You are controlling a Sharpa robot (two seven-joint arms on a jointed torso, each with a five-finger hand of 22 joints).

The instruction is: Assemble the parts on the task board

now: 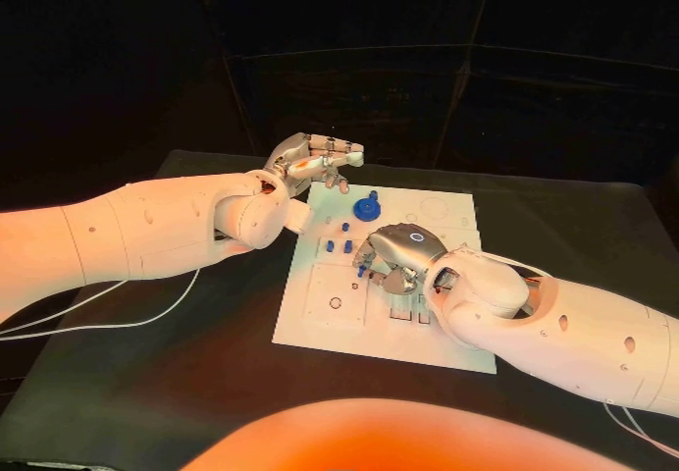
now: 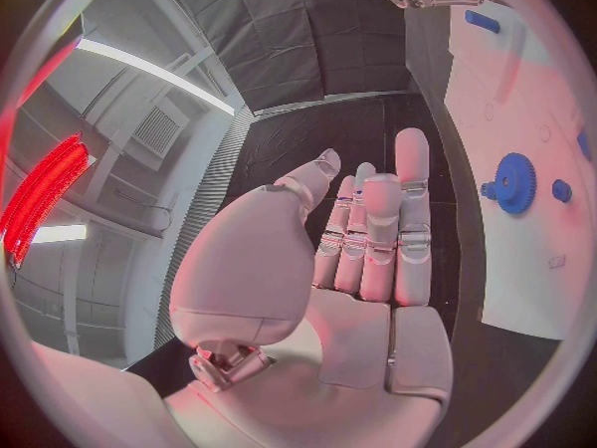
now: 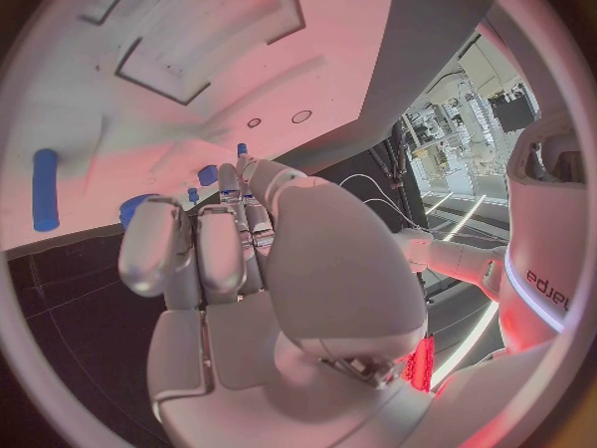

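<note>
A black table (image 1: 184,353) carries the white board (image 1: 339,314) at its middle, with bare dark cloth on every side. In the head view the left hand (image 1: 314,157) hovers at the board's far left corner, fingers partly bent, nothing visible in them. A blue gear (image 1: 367,208) stands just beside it, and small blue pegs (image 1: 339,243) lie nearer the centre. The right hand (image 1: 396,257) is pressed low over the board's middle, hiding whatever is under it (whether it grips a part cannot be told).

The left wrist view shows the left hand's fingers (image 2: 373,234) partly bent and empty, with the gear (image 2: 511,183) beyond on the board.

The right wrist view shows the right hand's fingers (image 3: 199,254) bunched, something blue (image 3: 132,207) at their tips and a loose blue peg (image 3: 45,189) apart.
</note>
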